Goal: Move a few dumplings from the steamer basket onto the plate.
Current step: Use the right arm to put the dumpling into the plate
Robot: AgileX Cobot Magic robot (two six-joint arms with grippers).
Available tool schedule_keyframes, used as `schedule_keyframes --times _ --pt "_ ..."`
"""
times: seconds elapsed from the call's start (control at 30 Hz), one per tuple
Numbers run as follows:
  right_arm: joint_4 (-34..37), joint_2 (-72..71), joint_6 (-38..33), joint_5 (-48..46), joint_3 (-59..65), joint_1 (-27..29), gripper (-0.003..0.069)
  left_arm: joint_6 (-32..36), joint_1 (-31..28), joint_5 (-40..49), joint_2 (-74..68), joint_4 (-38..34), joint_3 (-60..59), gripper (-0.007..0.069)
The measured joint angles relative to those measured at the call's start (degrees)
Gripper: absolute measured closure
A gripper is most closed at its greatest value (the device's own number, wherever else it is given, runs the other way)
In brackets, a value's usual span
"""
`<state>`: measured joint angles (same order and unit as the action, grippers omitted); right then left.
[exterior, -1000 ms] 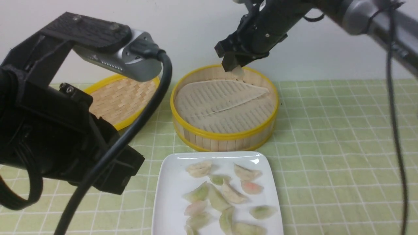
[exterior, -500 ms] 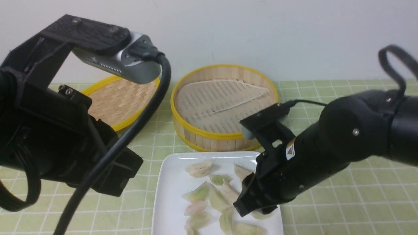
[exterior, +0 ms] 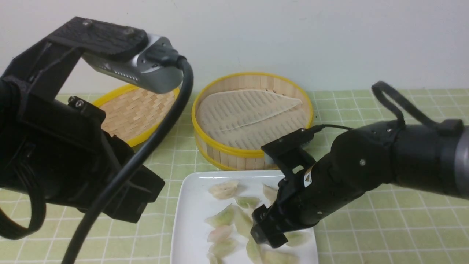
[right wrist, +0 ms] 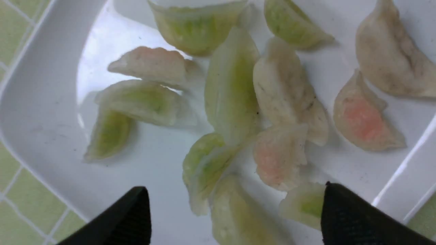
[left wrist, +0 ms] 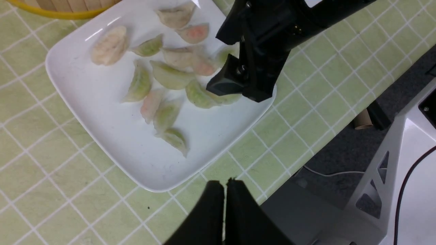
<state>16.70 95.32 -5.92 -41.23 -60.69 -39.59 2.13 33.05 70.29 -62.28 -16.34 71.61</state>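
The left tool (left wrist: 224, 182) hangs above the green checked surface (exterior: 366, 121), just off the plate's near corner. Its fingers are pressed together and hold nothing. In the front view the arm's own cable crosses it.

The woven lid (exterior: 135, 113) lies left of the steamer basket (exterior: 253, 151). The basket stands upright, and its interior shows the pale ribbed liner sheet (exterior: 249, 113).

The plate (exterior: 190, 220) lies directly in front of the basket, and its near edge is cut off in the front view. The dumplings (exterior: 223, 218) lie on it in a loose cluster, some touching or overlapping. Their long axes follow no common direction: some run across the plate, others diagonally. They are translucent crescents, pale green, pinkish or whitish.

The right tool (right wrist: 235, 189) hovers low over the plate's right part, its jaws spread wide and gripping nothing. The right arm hides several dumplings in the front view.
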Motion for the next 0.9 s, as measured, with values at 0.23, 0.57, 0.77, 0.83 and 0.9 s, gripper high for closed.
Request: schedule_keyframes --times 0.23,0.57,0.77,0.83,0.9 --pt "-6.7 -20.2 5.9 -8.2 -1.8 0.0 0.0446 1.5 0.0 -0.2 0.0 0.0 0.0 0.0631" --pt "-21.7 -66.3 19.7 -2.4 10.1 0.0 0.0672 2.1 0.0 -5.9 0.0 0.0 0.0 0.0631" --pt "-31.0 -87.8 27.5 5.6 25.4 0.0 0.0673 2.1 0.0 -9.0 0.0 0.0 0.0 0.0631" --pt "-33.6 -92.5 30.4 7.0 28.7 0.0 0.0673 2.1 0.0 -9.3 0.0 0.0 0.0 0.0631" --pt "-36.0 -95.6 33.4 8.6 31.2 0.0 0.0673 2.8 0.0 -9.5 0.0 0.0 0.0 0.0631"
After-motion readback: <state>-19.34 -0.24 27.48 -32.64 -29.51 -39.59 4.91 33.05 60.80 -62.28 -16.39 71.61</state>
